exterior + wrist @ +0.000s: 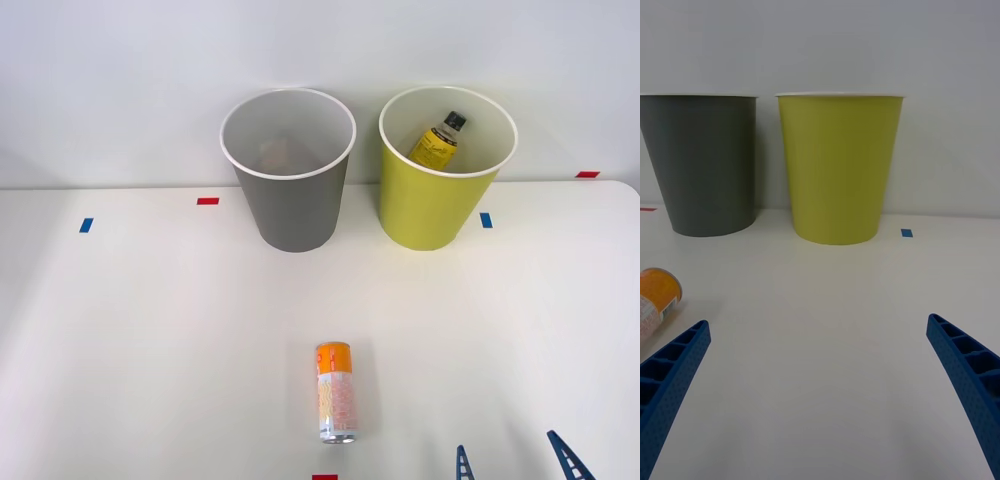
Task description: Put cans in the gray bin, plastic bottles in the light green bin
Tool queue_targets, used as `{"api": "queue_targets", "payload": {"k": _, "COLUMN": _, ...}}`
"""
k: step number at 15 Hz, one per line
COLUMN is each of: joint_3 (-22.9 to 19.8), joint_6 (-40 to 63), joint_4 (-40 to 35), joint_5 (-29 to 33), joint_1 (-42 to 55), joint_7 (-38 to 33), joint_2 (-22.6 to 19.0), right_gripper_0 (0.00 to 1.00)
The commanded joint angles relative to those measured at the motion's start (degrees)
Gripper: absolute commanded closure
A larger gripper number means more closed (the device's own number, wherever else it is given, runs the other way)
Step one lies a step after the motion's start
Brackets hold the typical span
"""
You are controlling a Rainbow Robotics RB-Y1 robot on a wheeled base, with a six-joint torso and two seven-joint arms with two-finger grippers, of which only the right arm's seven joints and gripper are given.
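Note:
An orange-topped can (336, 392) with a pale speckled body lies on its side on the white table, near the front. Its orange end (656, 295) sits well to the left of the blue fingers. My right gripper (515, 460) is low over the table to the right of the can, open, with nothing between its fingers (674, 367). The gray bin (295, 215) stands at the back, with a dim reddish shape (275, 152) inside it. To its right stands the light green bin (425, 210), holding the yellow-labelled plastic bottle (440, 140) with a black cap, leaning against the wall. Both bins (704, 165) (839, 165) stand ahead of the fingers.
Small tape marks lie on the table: blue (86, 225), red (208, 201), blue (486, 220), red (588, 174) and red (325, 477) at the front edge. A pale wall rises right behind the bins.

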Motion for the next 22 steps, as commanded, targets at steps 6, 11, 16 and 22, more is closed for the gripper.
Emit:
{"api": "queue_targets", "payload": {"k": 6, "joint_3": 0.0, "joint_6": 0.0, "joint_4": 0.0, "joint_5": 0.0, "joint_1": 0.0, "joint_7": 0.0, "joint_2": 0.0, "right_gripper_0": 0.00}}
{"api": "queue_targets", "payload": {"k": 11, "joint_3": 0.0, "joint_6": 0.0, "joint_4": 0.0, "joint_5": 0.0, "joint_1": 0.0, "joint_7": 0.0, "joint_2": 0.0, "right_gripper_0": 0.00}}
{"api": "queue_targets", "payload": {"k": 16, "joint_3": 0.0, "joint_6": 0.0, "joint_4": 0.0, "joint_5": 0.0, "joint_1": 0.0, "joint_7": 0.0, "joint_2": 0.0, "right_gripper_0": 0.00}}
{"api": "queue_targets", "payload": {"k": 22, "joint_3": 0.0, "joint_6": 0.0, "joint_4": 0.0, "joint_5": 0.0, "joint_1": 0.0, "joint_7": 0.0, "joint_2": 0.0, "right_gripper_0": 0.00}}
